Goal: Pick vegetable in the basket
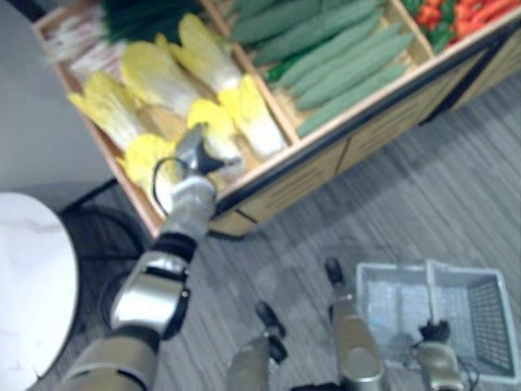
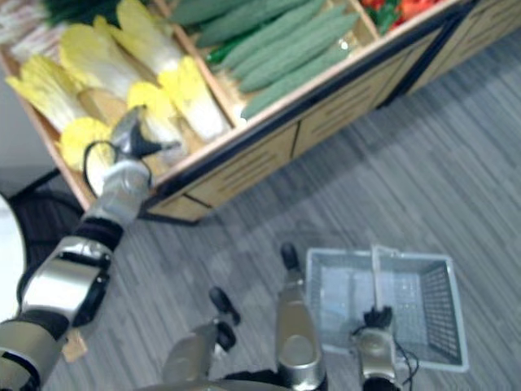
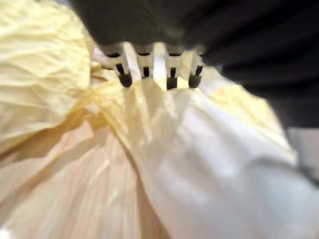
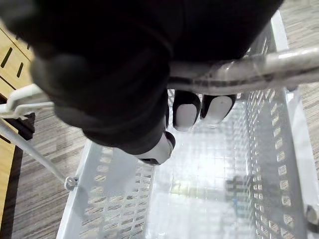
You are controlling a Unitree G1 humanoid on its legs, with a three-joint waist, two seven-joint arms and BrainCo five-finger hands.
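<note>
One cabbage (image 3: 199,164) is the pick we judge to be in hand. It lies in the wooden stand (image 1: 326,159), at the front lip of the compartment beside the cucumbers (image 1: 342,57). Our left hand (image 1: 197,155) is on top of it, with fingers (image 3: 172,74) stretched out and dark tips touching the crinkled leaves. They are not wrapped round the head, so nothing is gripped yet. We take this for the reach before the grasp: coming in over the stand's front lip puts the palm above the head nearest that edge.

More cabbages (image 1: 159,73) lie deeper in the same compartment, packed against the chosen one. Closing round it will probably mean pushing between neighbours, and loose outer leaves may slip or tear.

A wooden divider keeps the cucumbers apart, and red vegetables (image 1: 464,16) fill the far end of the stand. Dark greens (image 1: 138,16) sit at the back of the stand, behind the cabbages.

Out in front of the stand and well apart from it, our right hand (image 4: 189,112) is curled round the handle (image 4: 279,67) of the grey mesh basket (image 1: 488,318). The basket hangs empty and mouth up, ready to receive. A white round table (image 1: 24,277) stands off the stand's cabbage end. Between stand and basket lies bare grey floor (image 1: 423,187), so the carry across looks unobstructed.
</note>
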